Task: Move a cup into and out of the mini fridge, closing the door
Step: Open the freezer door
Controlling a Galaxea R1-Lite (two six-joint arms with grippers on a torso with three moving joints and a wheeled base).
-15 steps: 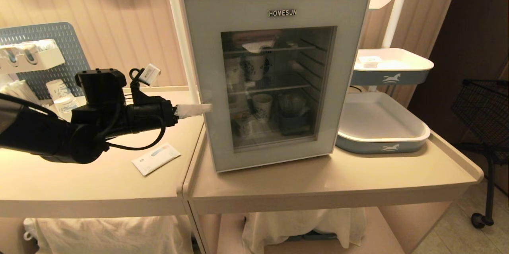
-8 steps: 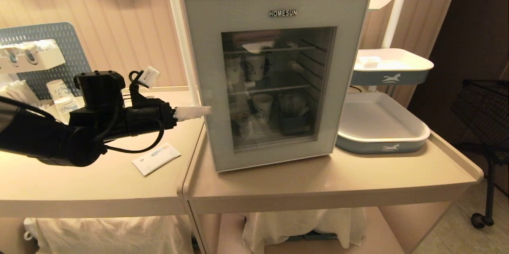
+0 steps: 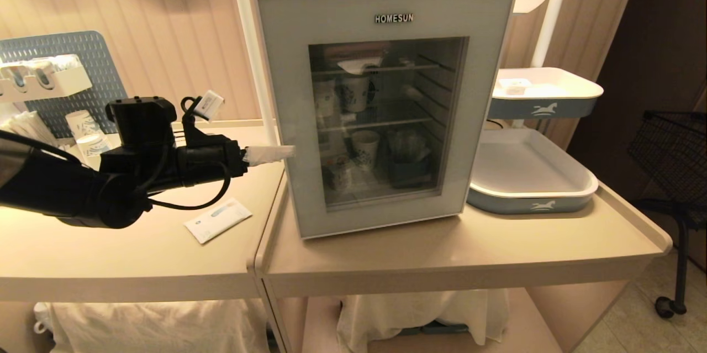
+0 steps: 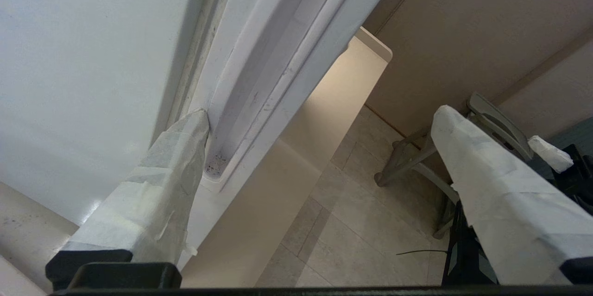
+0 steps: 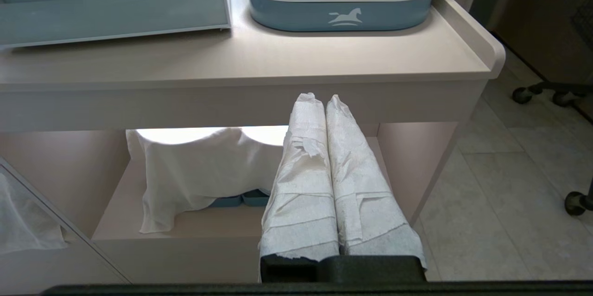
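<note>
- a small white packet or box sits in the upper tray (image 3: 574,100) at 3 o'clock of the mini fridge (image 3: 381,110). Well apart from both grippers, untouched.
- Mini fridge stands on the right table (image 3: 469,253), front toward the robot. Through the glass: wire shelves with patterned paper cups (image 3: 364,147), perhaps the task's cup among them.
- the door (image 3: 287,66) looks closed or nearly so in the head view; left wrist view shows the seam between door edge and fridge body.
- left gripper (image 3: 276,153) is at 9 o'clock of the fridge, level, jaws spread wide, holding nothing. One wrapped finger (image 4: 176,166) has its tip right at the seam; the other (image 4: 500,185) hangs out in free air in front of the door. Judgement: set up to hook the door's free edge and pull it open; a spread stance lets one finger work as a pry.
- Risk, judged: tip slips out of the seam.
- right gripper (image 5: 324,101): parked low in front of the table edge, jaws pressed together, empty. Idle.
- lower tray (image 3: 530,176) sits at 4 o'clock of the fridge.
</note>
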